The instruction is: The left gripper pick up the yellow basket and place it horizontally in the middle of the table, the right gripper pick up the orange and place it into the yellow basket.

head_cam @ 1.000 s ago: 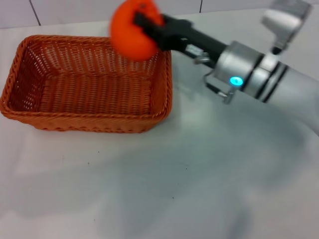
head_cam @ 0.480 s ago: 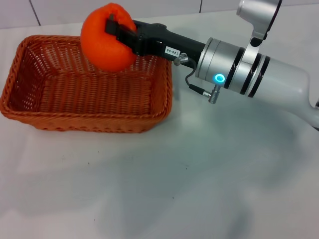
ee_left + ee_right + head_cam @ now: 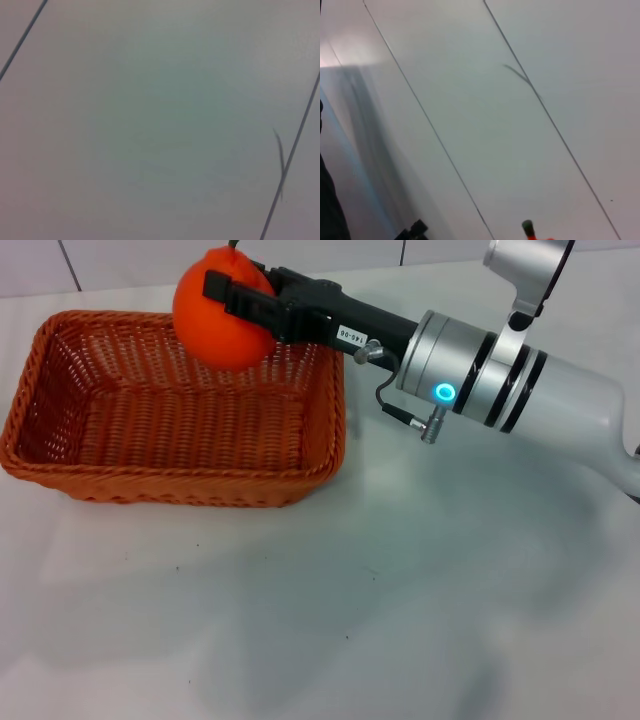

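Observation:
The basket [image 3: 150, 420], an orange-brown woven wicker one, lies flat on the white table [image 3: 400, 590] at the left in the head view. My right gripper [image 3: 222, 290], black jaws on a silver wrist with a cyan light, is opening to let go of the orange [image 3: 215, 315], which is still in the air over the basket's far right part, above the rim. In the right wrist view only a sliver of the orange with its green stem [image 3: 528, 228] shows at the frame's edge. The left gripper is out of view; the left wrist view shows only a pale tiled surface.
A white tiled wall [image 3: 300, 252] runs behind the table. The silver right forearm [image 3: 520, 390] stretches over the table's right side. Bare white tabletop lies in front of the basket and to its right.
The right gripper carried the orange left from above the basket's right rim, then shifted slightly right and up. The basket has not moved.

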`<move>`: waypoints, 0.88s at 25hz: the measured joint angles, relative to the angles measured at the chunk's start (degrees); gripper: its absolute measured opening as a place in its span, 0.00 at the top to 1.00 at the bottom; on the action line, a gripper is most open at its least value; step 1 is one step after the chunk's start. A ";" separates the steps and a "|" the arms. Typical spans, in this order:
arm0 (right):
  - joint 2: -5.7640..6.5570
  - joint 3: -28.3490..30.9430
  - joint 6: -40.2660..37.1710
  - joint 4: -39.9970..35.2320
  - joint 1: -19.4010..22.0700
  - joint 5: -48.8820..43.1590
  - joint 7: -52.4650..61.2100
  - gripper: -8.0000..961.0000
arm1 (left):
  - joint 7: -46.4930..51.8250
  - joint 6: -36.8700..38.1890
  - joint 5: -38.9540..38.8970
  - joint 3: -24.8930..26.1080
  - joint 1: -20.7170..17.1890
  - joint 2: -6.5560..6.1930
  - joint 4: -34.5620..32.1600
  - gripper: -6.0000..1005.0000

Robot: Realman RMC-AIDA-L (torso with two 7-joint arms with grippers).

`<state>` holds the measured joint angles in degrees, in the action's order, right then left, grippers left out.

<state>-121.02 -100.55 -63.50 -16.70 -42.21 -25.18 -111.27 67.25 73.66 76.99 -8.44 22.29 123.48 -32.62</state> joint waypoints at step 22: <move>0.24 0.29 2.83 -0.16 5.28 14.21 -26.90 0.03 | -8.53 0.07 -3.62 0.63 -0.74 0.27 2.20 0.13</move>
<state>-120.78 -100.26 -60.67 -16.87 -36.93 -10.97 -138.17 58.72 73.73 73.37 -7.80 21.55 123.76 -30.42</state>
